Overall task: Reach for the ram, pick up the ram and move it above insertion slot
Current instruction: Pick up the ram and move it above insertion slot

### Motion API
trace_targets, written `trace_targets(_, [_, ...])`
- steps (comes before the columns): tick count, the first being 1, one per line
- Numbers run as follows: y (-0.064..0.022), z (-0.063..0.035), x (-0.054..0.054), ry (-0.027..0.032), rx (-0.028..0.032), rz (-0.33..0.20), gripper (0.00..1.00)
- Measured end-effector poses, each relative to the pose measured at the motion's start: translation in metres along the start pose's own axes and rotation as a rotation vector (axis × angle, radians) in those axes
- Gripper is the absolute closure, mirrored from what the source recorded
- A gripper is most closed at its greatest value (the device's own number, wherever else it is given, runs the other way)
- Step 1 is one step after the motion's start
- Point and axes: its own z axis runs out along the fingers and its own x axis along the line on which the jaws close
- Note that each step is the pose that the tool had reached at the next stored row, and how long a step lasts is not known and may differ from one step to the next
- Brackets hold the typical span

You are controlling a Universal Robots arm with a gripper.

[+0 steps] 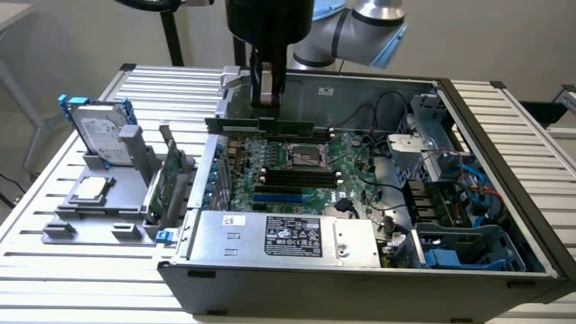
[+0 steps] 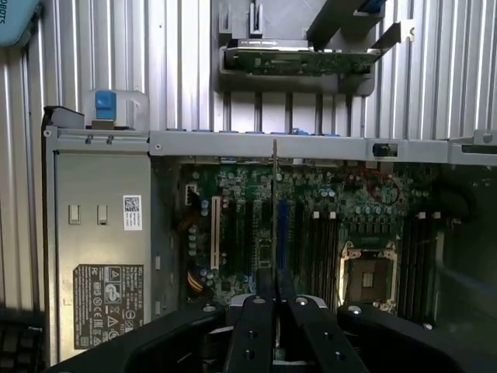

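Note:
My gripper [image 1: 268, 108] hangs over the back part of the open computer case, shut on the ram [image 1: 261, 126]. The ram is a long thin green stick held level above the motherboard [image 1: 297, 162]. It hovers in the air behind the black insertion slots [image 1: 297, 177], which lie beside the processor socket [image 1: 306, 156]. In the wrist view the ram [image 2: 275, 194] shows edge-on as a thin vertical line running out from between my fingers [image 2: 260, 326]. There the dark insertion slots [image 2: 318, 249] lie beside the line, towards the socket [image 2: 369, 276].
The case wall [image 1: 360, 287] rings the board. A grey power supply [image 1: 288, 239] sits at the case front. Drive cages and cables [image 1: 450, 202] fill the exterior view's right. Outside on the slatted table stand a hard drive [image 1: 99, 128] and a larger green card [image 1: 166, 182] in grey holders.

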Motion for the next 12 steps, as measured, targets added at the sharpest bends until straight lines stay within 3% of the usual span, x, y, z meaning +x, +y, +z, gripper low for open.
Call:
trace_targets(4, [-0.009, 0.0028, -0.012, 0.0002, 0.0, 0.0, 0.87])
trace_targets(12, [-0.0188, 0.0108, -0.047, 0.0001, 0.0, 0.0, 0.87])
